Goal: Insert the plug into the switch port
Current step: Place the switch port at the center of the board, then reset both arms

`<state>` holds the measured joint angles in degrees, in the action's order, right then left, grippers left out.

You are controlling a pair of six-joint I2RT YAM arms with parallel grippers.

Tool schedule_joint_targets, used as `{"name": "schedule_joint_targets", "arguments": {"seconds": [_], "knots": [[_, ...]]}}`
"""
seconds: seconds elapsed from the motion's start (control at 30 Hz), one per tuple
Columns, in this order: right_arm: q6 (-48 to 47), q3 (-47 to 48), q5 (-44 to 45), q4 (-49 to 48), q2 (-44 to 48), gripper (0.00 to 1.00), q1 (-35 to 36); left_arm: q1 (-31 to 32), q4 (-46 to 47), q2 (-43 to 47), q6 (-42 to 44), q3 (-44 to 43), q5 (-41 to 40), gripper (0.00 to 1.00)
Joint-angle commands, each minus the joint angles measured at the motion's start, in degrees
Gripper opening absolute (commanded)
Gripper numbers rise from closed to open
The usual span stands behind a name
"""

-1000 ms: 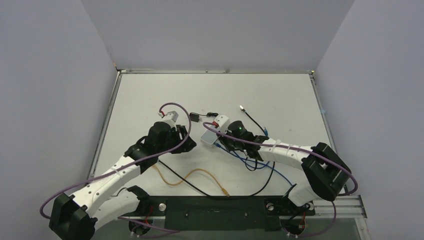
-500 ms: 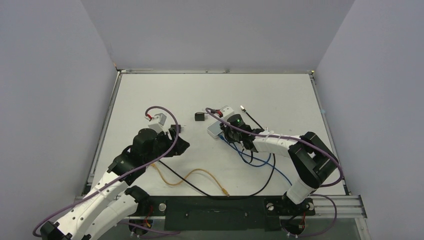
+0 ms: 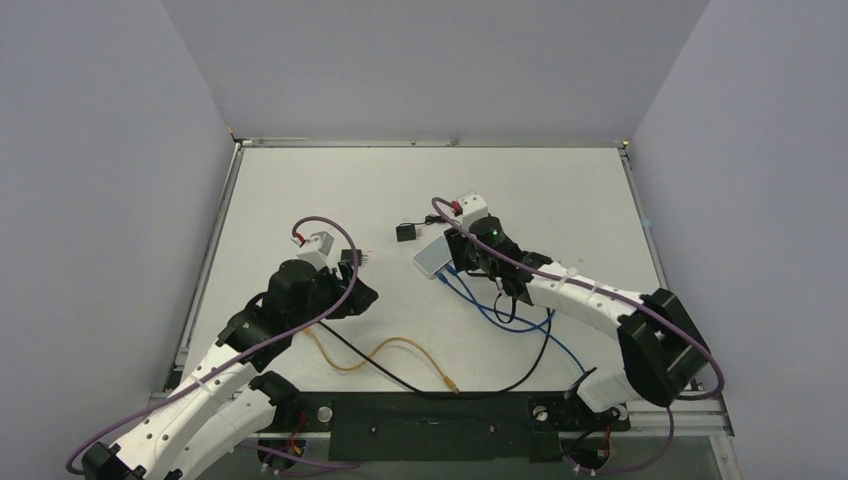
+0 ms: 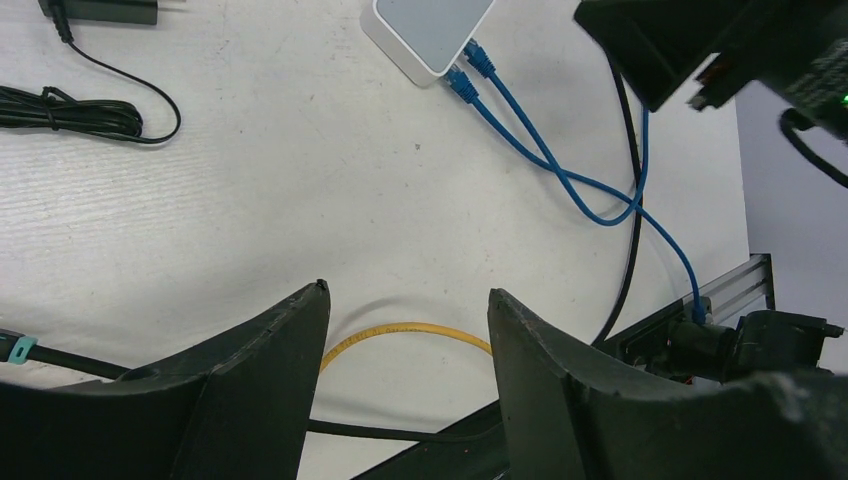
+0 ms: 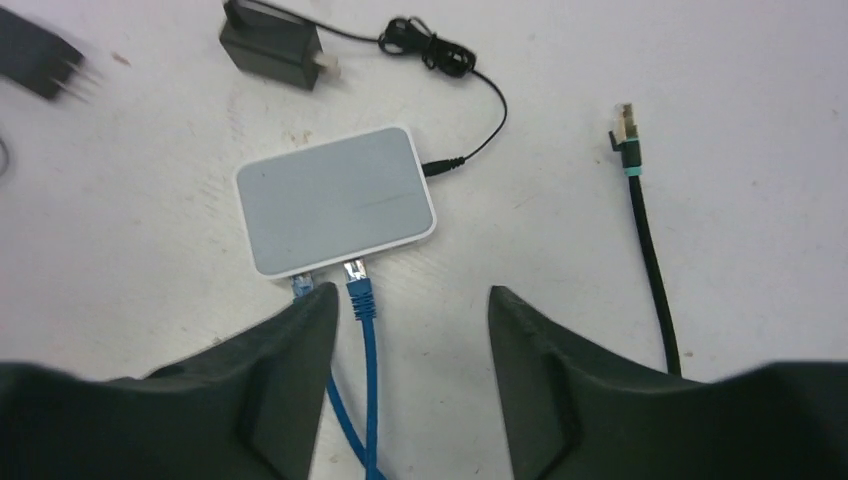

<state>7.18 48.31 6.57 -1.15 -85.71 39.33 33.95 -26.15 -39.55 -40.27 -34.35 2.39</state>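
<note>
Switch box (image 5: 335, 200) flat on table (image 5: 700, 60), grey face up, just beyond right gripper (image 5: 410, 296). Blue plugs (image 5: 357, 275), two, at its near long edge; left one possibly not fully seated, view blurred. Right gripper jaws parted, empty. Left gripper (image 4: 408, 292) parted, empty, well apart from box.

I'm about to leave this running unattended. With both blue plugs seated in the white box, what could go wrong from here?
The two blue cables run directly under the open right pincer; it could snag them and drag the small flat white box with the grey face. Nothing holds that box, so a tug on its thin black power lead might shift it or pull plugs loose.
</note>
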Motion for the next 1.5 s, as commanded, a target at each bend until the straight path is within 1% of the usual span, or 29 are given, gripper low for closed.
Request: {"name": "schedule_joint_targets", "arguments": {"seconds": [0.0, 0.03, 0.1, 0.23, 0.33, 0.5, 0.6, 0.77, 0.97, 1.1, 1.2, 1.27, 1.37, 1.47], "knots": [[2.4, 0.9, 4.2, 3.3, 11.2, 0.59, -0.2, -0.6, 0.7, 0.8, 0.2, -1.5, 0.2, 0.58], [2.6, 0.9, 4.3, 4.0, 12.7, 0.72, 0.0, -0.6, 0.7, 0.9, 0.4, -1.7, 0.1, 0.58], [3.1, 0.0, 4.6, 5.0, 17.1, 0.78, 0.4, -0.7, 0.5, 1.2, 0.7, -2.1, -0.4, 0.58], [3.9, -2.9, 4.6, 5.6, 25.9, 0.83, 0.9, -1.0, 0.4, 1.5, 0.9, -2.6, -1.6, 0.59], [4.5, -4.3, 5.2, 6.9, 31.2, 0.84, 1.1, -1.1, 0.4, 1.9, 0.9, -2.9, -1.8, 0.59], [8.6, -6.5, 5.2, 8.9, 35.8, 0.86, 1.3, -1.3, 0.3, 3.2, 1.6, -3.5, -4.6, 0.59], [9.2, -7.5, 4.8, 9.6, 39.1, 0.87, 1.3, -1.4, 0.0, 4.6, 1.6, -3.9, -5.5, 0.59], [11.0, -8.1, 11.7, 12.1, 43.0, 0.87, 1.3, -1.4, -1.2, 7.6, 2.7, -5.0, -9.1, 0.6], [13.5, -8.0, 20.2, 16.3, 43.5, 0.88, 1.3, -1.4, -2.0, 9.9, 4.5, -5.9, -14.4, 0.59], [14.3, -8.9, 22.9, 16.8, 44.8, 0.89, 1.3, -1.4, -1.9, 10.7, 5.3, -5.3, -17.1, 0.6], [16.3, -9.7, 26.9, 16.7, 45.8, 0.89, 1.3, -1.5, -2.0, 11.0, 5.9, -4.6, -19.4, 0.64], [17.4, -10.3, 28.1, 16.3, 46.6, 0.89, 1.2, -1.5, -2.2, 10.9, 6.4, -4.3, -20.4, 0.67], [17.1, -11.2, 28.7, 16.4, 47.1, 0.89, 1.2, -1.5, -2.6, 11.0, 6.8, -4.2, -20.9, 0.67], [17.1, -12.1, 31.5, 17.8, 48.1, 0.89, 1.2, -1.5, -3.3, 11.6, 6.9, -4.0, -21.1, 0.68]]}}
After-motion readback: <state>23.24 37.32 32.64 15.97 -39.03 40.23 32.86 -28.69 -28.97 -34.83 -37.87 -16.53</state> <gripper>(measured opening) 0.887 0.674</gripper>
